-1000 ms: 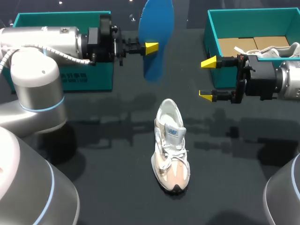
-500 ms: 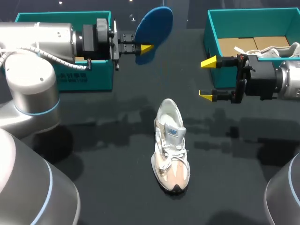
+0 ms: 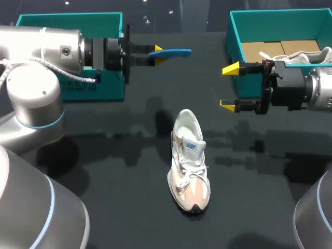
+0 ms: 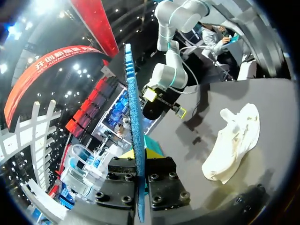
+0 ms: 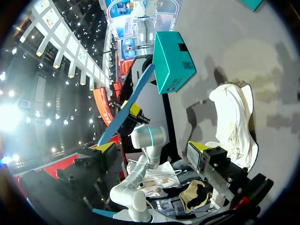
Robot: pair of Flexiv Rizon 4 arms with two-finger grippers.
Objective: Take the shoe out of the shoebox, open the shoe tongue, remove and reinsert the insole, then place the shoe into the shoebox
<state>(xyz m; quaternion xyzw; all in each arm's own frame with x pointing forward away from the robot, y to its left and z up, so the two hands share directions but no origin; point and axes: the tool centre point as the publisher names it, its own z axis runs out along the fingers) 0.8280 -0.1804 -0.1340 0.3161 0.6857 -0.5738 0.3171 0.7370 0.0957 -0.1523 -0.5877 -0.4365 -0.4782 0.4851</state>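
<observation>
While you look down from the head camera, the black table point(image 3: 104, 171) fills most of what you see. Your left arm point(image 3: 41, 52) comes in from the far left and lies level above the table. Your right arm point(image 3: 316, 88) comes in from the right, a little nearer.

One teal shoebox point(image 3: 111, 83) stands at the far left, partly hidden by the left arm. A second, open shoebox point(image 3: 236, 31) stands at the far right, and your right arm partly covers something pale with laces inside it.

The shoe point(image 3: 189, 161) stands on its sole near the middle of the table, toe toward the near edge. It is outside both boxes and well apart from both grippers.

The blue insole point(image 3: 174, 52) is up in the air between the two boxes, edge-on from above and pointing right. Your left gripper point(image 3: 158, 52) is clamped on it. From the left wrist, the insole point(image 4: 133, 117) runs straight out between the fingers, with a yellow tip against each face.

Your right gripper point(image 3: 229, 87) sits beside the right box's left wall, its jaws spread wide with nothing between them.
</observation>
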